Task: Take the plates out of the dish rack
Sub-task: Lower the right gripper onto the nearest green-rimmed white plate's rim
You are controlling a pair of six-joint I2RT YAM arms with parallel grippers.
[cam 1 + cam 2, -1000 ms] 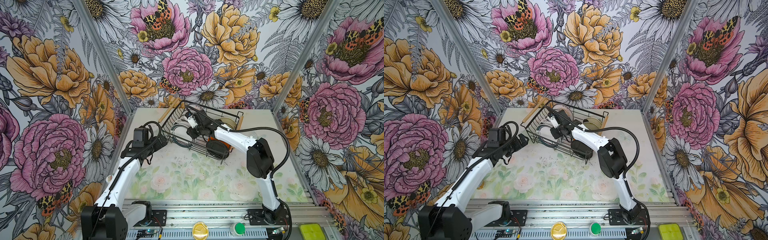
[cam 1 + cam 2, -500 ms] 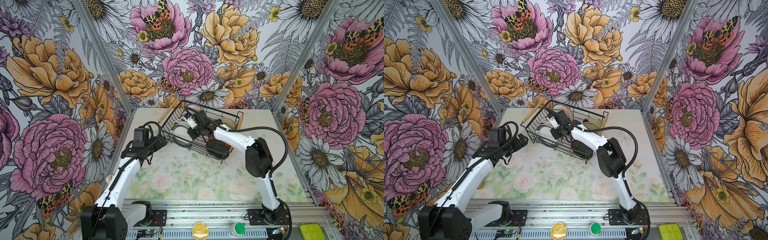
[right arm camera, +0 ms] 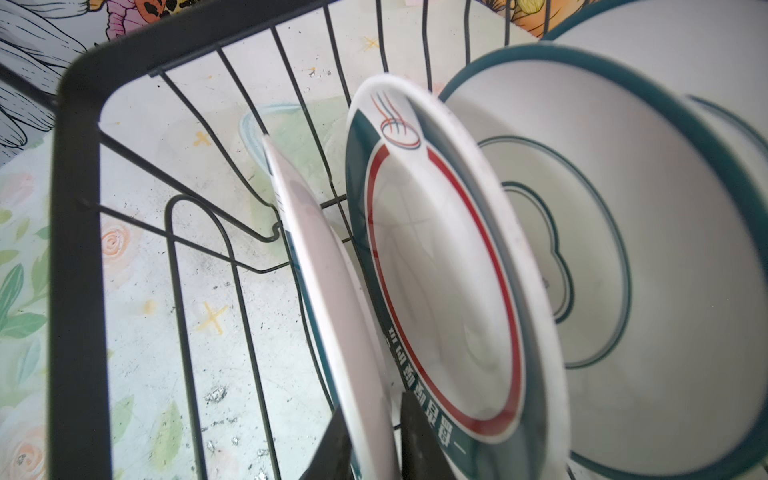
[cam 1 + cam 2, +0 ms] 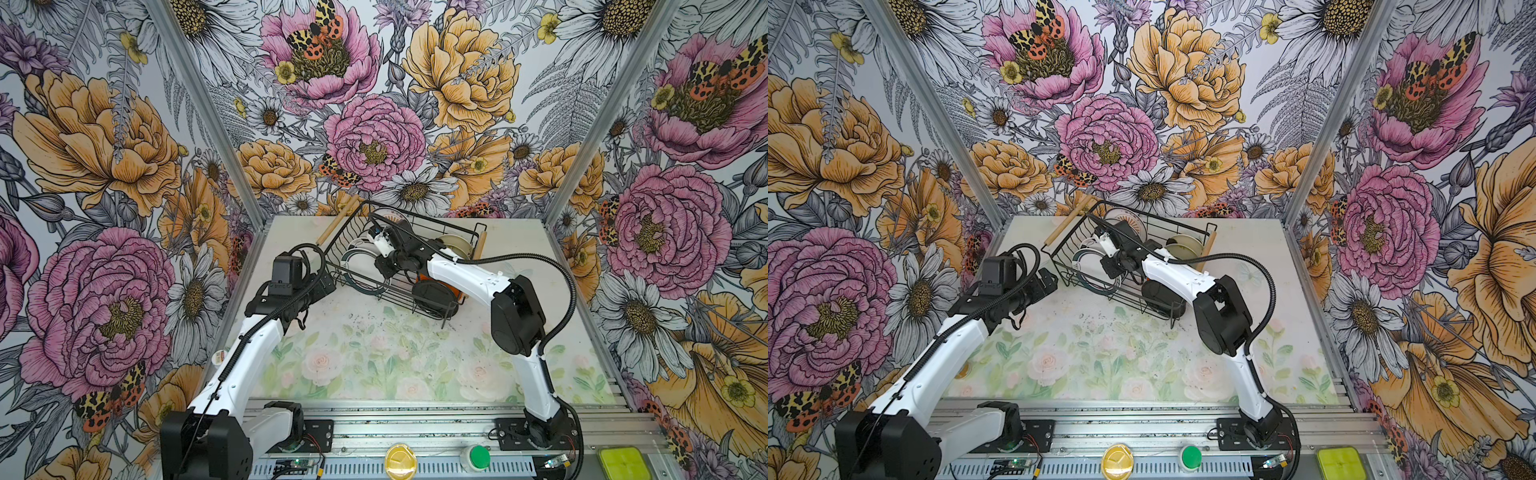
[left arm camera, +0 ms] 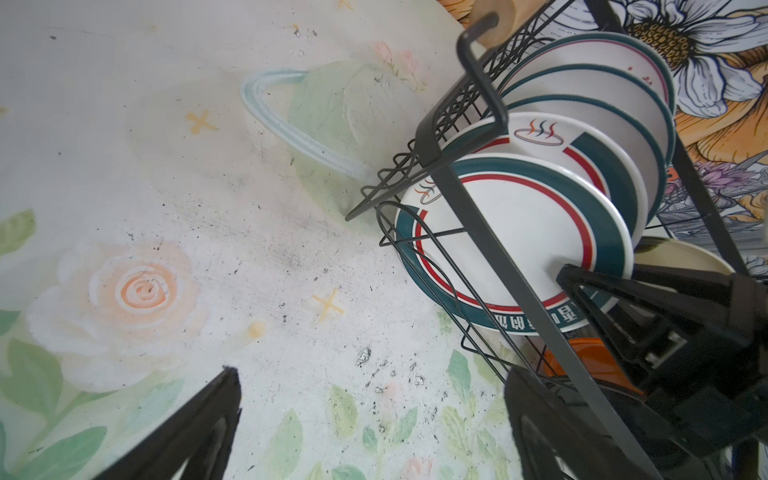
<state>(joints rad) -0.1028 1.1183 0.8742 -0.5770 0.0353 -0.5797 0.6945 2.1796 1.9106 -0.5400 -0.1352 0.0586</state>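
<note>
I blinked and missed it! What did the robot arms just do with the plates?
The right gripper pinched shut on the rim of the end teal-rimmed plate in the dish rack. Nothing is lifted yet. The left gripper stayed open beside the rack, and the other plates stayed put.

The rectangular black wire dish rack is set askew at the far edge of the flower-printed table, near its middle. White round green-rimmed plates are stood on edge in its left end. A round black plate and a plain orange plate are lodged at its near right corner, and a cream plate at its far right corner. The endmost white plate is pinched by the right gripper. The left gripper is held spread just outside the rack's left end.
</note>
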